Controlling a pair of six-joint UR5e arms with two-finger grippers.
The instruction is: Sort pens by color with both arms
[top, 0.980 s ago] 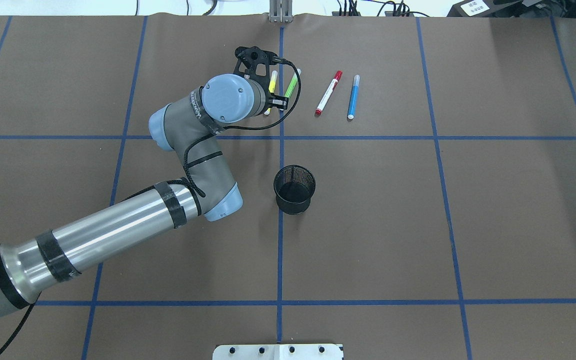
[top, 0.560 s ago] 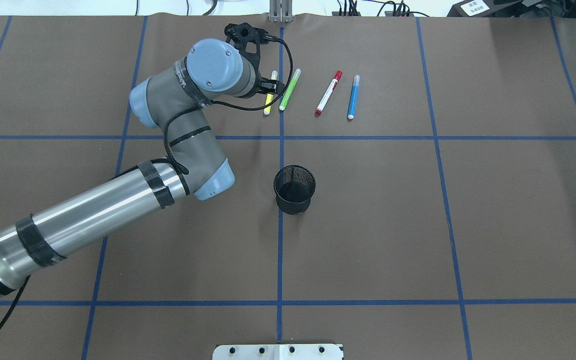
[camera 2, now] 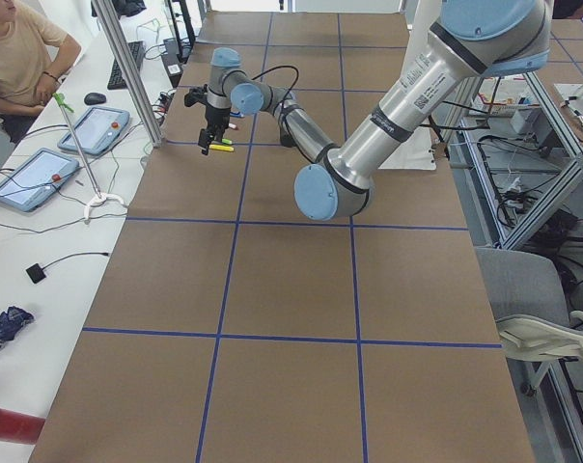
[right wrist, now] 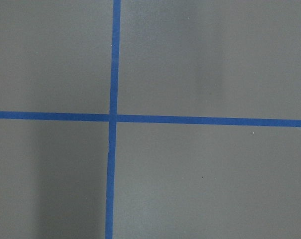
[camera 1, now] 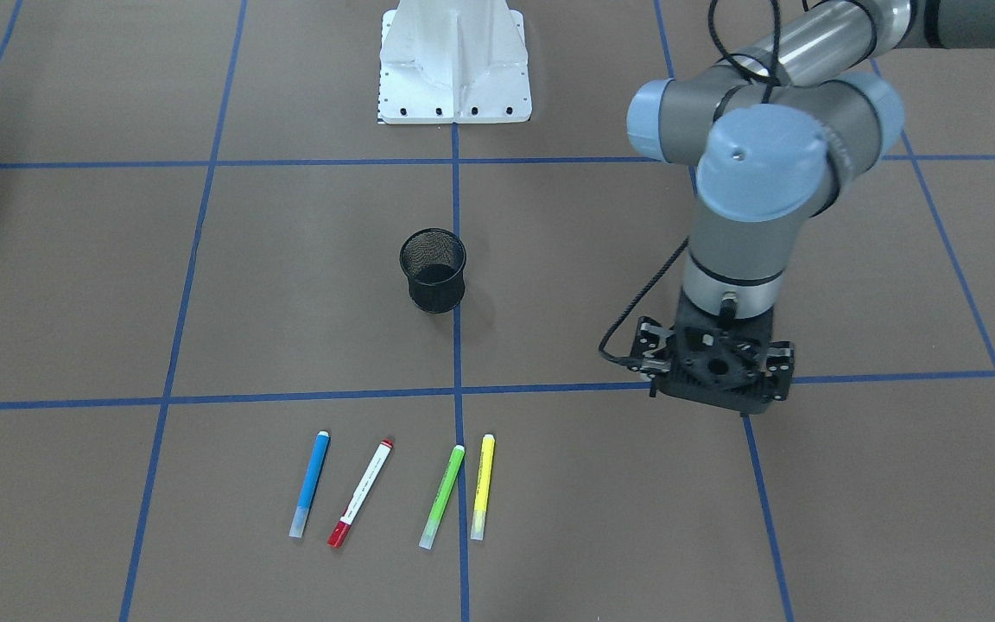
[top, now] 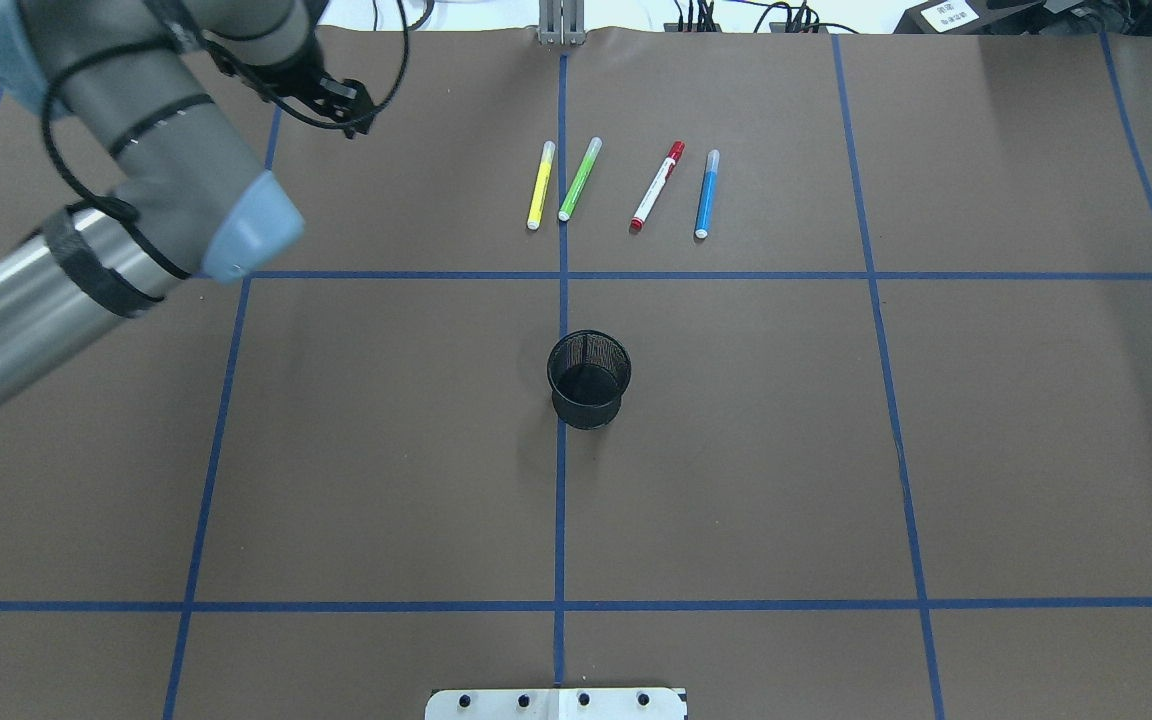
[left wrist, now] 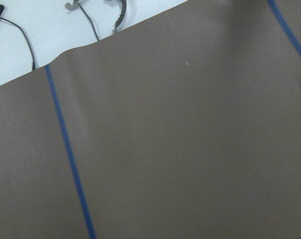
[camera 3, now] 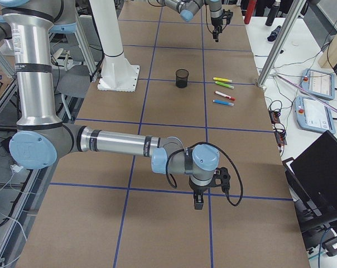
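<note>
Four pens lie in a row near the desk's far edge, about mid-length, all flat, none held. From the robot's left: yellow pen, green pen, white pen w/ red ends, blue pen. The yellow and green sit just beside each other, the green tilted. The red-ended one is also tilted and the blue is nearly straight, w/ gaps between all of them.

Black mesh cup stands upright near the desk centre, on the middle tape line, well apart from the pens.

Left hand hangs pointing down over the far-left part of the desk, off to the side of the row and touching no pen. Nothing seen in it. Finger gap wide.

Right hand hangs pointing down over a blue tape crossing toward the desk's right end, far from the pens. It's wide open.
</note>
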